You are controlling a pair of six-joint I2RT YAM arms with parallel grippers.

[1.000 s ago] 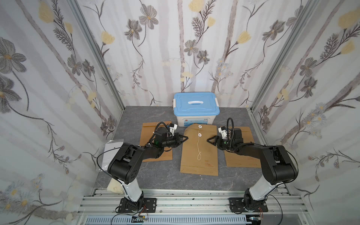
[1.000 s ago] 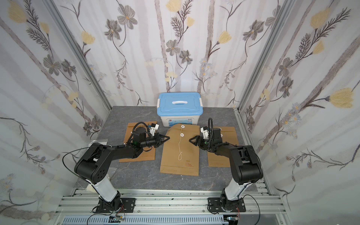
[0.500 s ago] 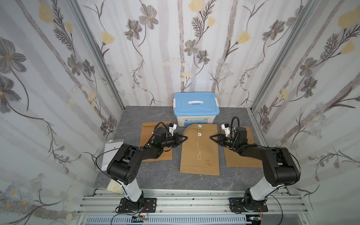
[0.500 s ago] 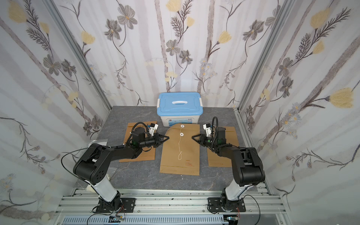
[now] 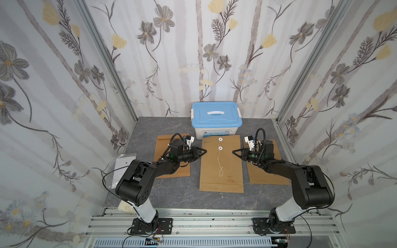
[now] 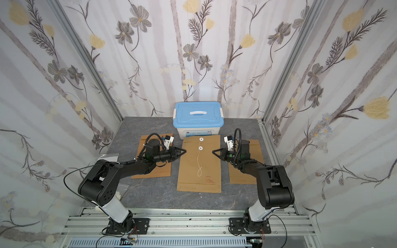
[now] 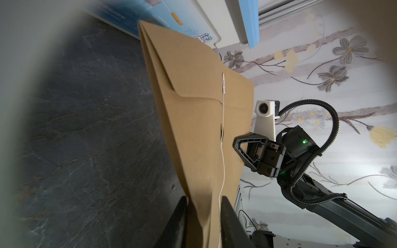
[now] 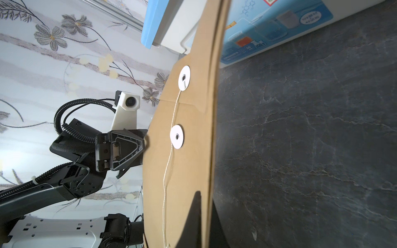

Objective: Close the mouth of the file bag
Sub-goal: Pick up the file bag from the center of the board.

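Held up off the counter (image 5: pixel 171 193), the file bag (image 5: pixel 231 167) has its flap folded down, string (image 5: pixel 219 158) loose; the left gripper (image 5: pixel 204 151) stands spread around its left edge, the right gripper (image 5: pixel 234 152) pinches its right edge, and a blue-lidded box (image 5: pixel 216 117) sits just behind.

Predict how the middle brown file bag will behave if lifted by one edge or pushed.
The file bag is thin paper and its edge bows in the right wrist view, so it will probably sag. Held up off the table, it likely swings when pushed. Its loose string may trail.
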